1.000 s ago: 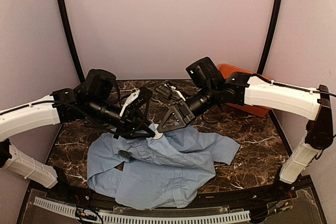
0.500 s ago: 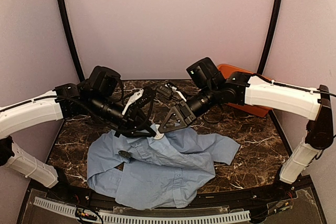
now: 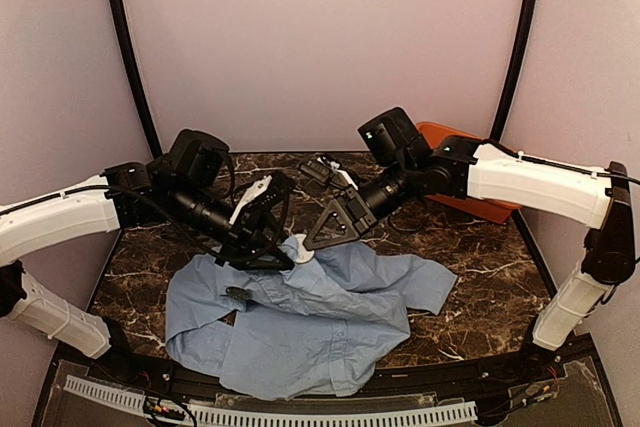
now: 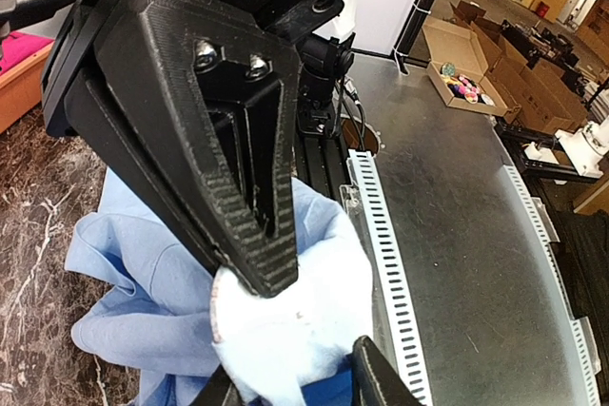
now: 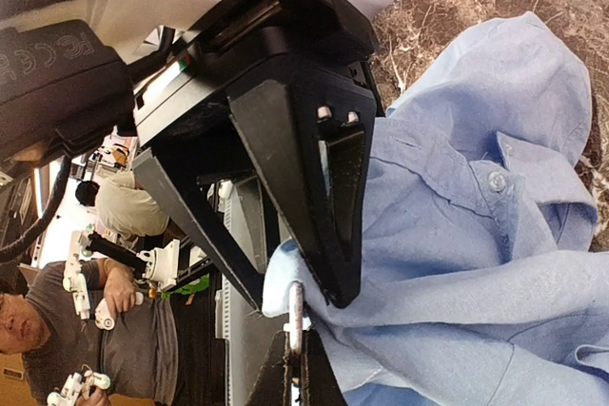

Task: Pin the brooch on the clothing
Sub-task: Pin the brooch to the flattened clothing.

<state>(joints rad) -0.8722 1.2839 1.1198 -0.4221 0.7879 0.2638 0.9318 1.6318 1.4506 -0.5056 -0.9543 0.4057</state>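
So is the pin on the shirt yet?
Not that I can see. Done: the shirt lies on the table. In hand: the right fingers hold the brooch against a fold of it, the left fingers sit either side. Still to do: the brooch is still in the right fingers, so pinning looks undone.

1. The shirt (image 3: 300, 332), light blue, thin and buttoned, lies crumpled on the dark marble table (image 3: 480, 282). One fold at its far edge is lifted into a pale peak.
2. The brooch (image 3: 237, 294), a small pale disc, is held in the right fingers against the shirt.
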